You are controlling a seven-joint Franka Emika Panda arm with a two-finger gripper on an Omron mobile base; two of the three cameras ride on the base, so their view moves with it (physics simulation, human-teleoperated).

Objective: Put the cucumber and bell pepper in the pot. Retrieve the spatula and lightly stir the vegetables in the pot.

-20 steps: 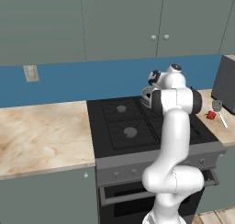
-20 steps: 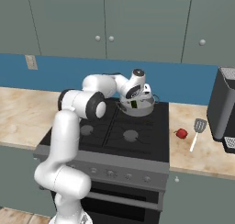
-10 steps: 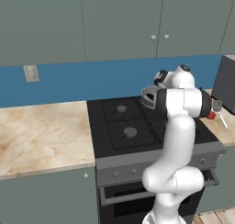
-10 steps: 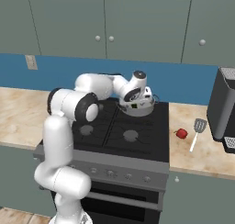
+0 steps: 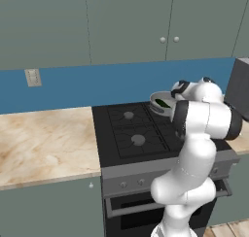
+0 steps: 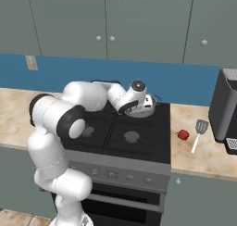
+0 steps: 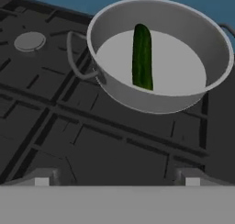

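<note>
The grey pot (image 7: 137, 100) stands on the stove's back right burner, with the dark green cucumber (image 7: 142, 57) lying flat inside it. My gripper (image 7: 117, 181) is open and holds nothing; it hangs just short of the pot and looks down into it over the grates. The left base view has the pot (image 5: 156, 108) and cucumber (image 5: 162, 103) beside my hand. On the counter right of the stove lie the red bell pepper (image 6: 183, 134) and the pale spatula (image 6: 199, 133), side by side and well away from my gripper (image 6: 133, 108).
The black stove (image 6: 139, 134) has several burners, and a loop handle (image 7: 75, 58) sticks out of the pot toward the stove's middle. A dark appliance (image 6: 225, 110) stands at the far right of the counter, close behind the spatula. Marble counter (image 5: 44, 139) stretches to the stove's left.
The arm's elbow has swung round and the hand has drawn back a little from over the pot. The jaws have stayed open, and the cucumber has kept still.
</note>
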